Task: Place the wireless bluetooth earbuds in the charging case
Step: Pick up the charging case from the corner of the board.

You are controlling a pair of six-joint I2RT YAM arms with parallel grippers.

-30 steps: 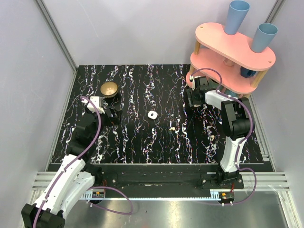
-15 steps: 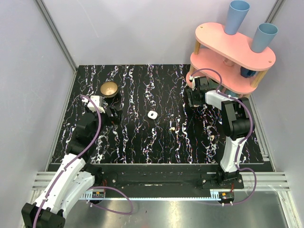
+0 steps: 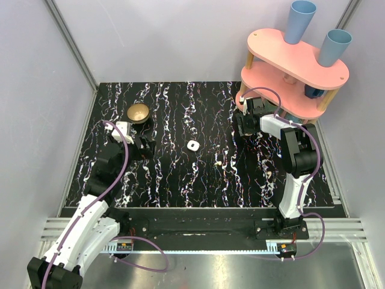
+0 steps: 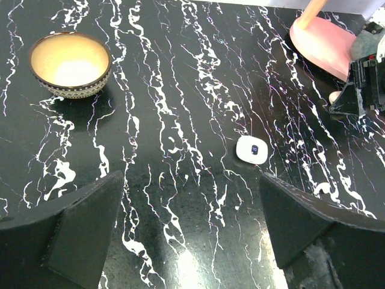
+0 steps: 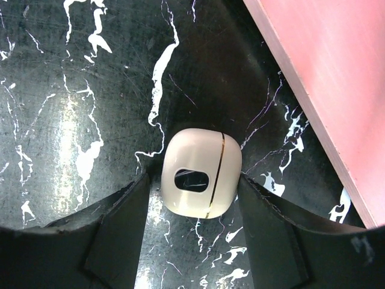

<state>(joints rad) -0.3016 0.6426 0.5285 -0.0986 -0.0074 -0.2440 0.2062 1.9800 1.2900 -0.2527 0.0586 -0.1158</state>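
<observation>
A cream charging case (image 5: 201, 173) lies closed on the black marbled table, between my right gripper's (image 5: 194, 198) open fingers. The right finger touches its side and a thin gap shows on the left. In the top view this gripper (image 3: 242, 124) sits by the pink shelf's foot. A small white case (image 3: 192, 145) lies mid-table and also shows in the left wrist view (image 4: 253, 149). Two tiny cream earbuds (image 3: 218, 162) (image 3: 271, 174) lie loose on the table. My left gripper (image 3: 142, 146) is wide open and empty, left of the white case. Other earbuds are not visible.
A gold-lined bowl (image 3: 138, 112) stands at the far left, also in the left wrist view (image 4: 70, 64). A pink three-tier shelf (image 3: 295, 63) with two blue cups (image 3: 299, 21) stands at the far right, its lowest board (image 5: 325, 78) close beside the cream case.
The right gripper has shifted very slightly toward the far side. The left arm has shifted very slightly to the right. The cases and earbuds have not moved.
</observation>
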